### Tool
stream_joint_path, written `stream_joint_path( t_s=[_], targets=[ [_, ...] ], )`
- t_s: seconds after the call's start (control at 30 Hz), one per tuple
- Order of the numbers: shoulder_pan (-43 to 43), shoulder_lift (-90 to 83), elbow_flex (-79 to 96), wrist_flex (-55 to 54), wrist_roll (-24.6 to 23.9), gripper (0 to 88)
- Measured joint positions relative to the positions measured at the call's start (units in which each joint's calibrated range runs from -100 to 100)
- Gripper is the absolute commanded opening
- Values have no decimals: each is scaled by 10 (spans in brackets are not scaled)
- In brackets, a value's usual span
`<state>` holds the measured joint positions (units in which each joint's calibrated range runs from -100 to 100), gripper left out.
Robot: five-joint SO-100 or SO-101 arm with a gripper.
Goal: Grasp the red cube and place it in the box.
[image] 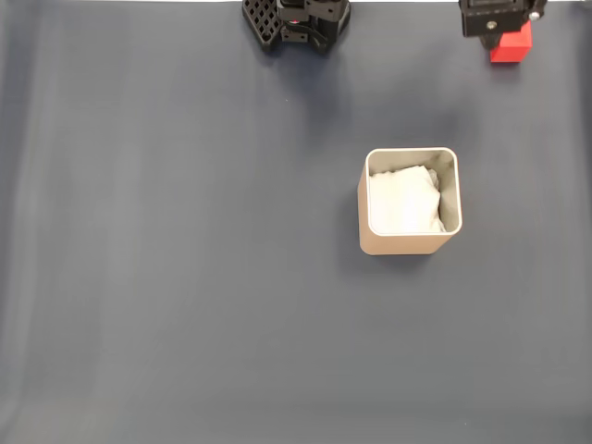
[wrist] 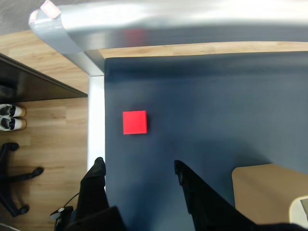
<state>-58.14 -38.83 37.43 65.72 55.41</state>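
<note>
The gripper [wrist: 139, 168] is spread open, nothing held. The cube [wrist: 134, 122] is judged light, rigid, matte; two flat opposite faces should be pinched squarely.

red cube [image: 511, 45]: top right, partly under arm | box [image: 408, 242]: mid-right, white padding inside

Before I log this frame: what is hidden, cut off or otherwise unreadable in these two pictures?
- Red cube, fixed view: its top is covered by the black arm part above it.
- Arm, fixed view: cut off by the top edge.
- Box, wrist view: only a corner shows at the lower right edge; its inside is out of frame.
- Box floor, fixed view: hidden under white padding.
- Hand, wrist view: open; its lower part is cut off by the bottom edge.
</note>
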Motion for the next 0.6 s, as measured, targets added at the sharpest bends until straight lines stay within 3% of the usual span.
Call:
stream_joint_path(
  t_s=[0.4,0.6],
  targets=[
    [47,28,0,-33,3,366],
    [26,60,-18,-36,-4,367]
  ],
)
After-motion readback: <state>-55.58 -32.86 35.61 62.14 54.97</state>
